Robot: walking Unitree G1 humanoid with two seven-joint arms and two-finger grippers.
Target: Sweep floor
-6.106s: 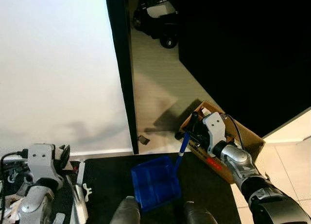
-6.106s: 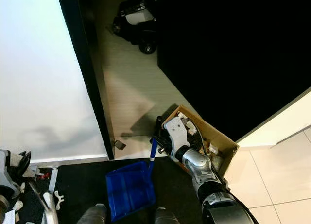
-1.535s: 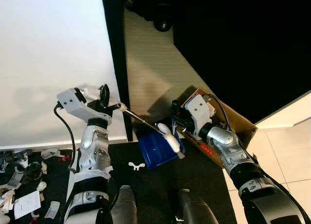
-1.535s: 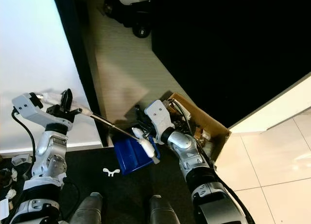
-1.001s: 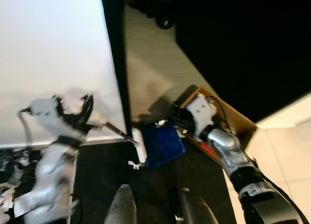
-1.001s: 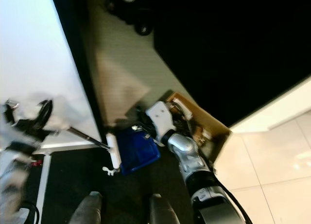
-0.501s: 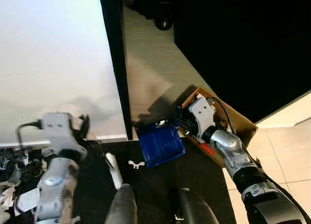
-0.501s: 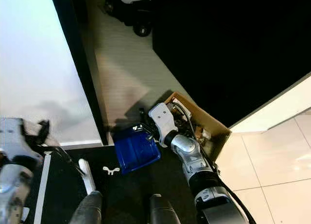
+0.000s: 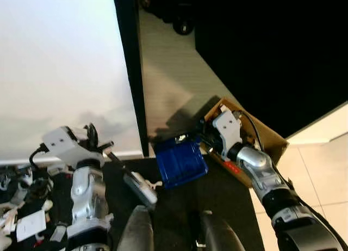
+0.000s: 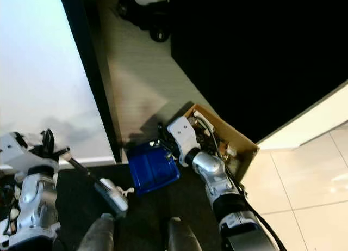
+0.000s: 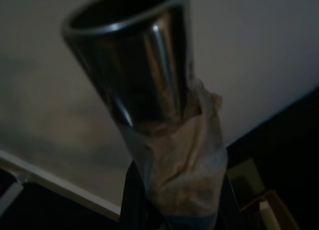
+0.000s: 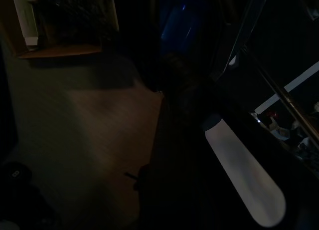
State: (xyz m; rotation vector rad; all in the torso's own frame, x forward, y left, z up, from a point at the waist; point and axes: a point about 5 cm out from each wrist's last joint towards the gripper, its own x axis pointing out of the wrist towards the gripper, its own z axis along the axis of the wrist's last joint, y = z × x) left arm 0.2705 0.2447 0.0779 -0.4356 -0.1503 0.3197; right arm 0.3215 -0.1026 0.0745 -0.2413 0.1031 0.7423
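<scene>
A white wall [image 9: 60, 71] takes up the robot's left, edged by a tall black door frame [image 9: 130, 71], with pale wood-grain floor [image 9: 168, 71] running beyond it and a black mat [image 9: 228, 207] underfoot. On the robot's right, an open brown cardboard box [image 9: 266, 139] sits at the edge of the mat beside white tiles [image 9: 326, 191].

The blue plastic dustpan [image 9: 180, 161] lies tilted on the floor at the foot of the door frame, just beside the box. The right gripper [image 9: 202, 138] is at its rear handle; whether its fingers are closed on the handle cannot be told.

The left gripper [image 9: 93, 139] is raised in front of the wall, fingers clamped on the top of a thin metal-handled broom [image 9: 122, 166]. The handle slants down toward the mat, ending in a pale oblong broom head [image 9: 140, 188] just left of the dustpan, apart from it. In the left wrist view, the handle's shiny tube end, wrapped in tape, shows close up.

Small white scraps of litter [image 9: 24, 221] lie scattered on the mat at the robot's far left.
</scene>
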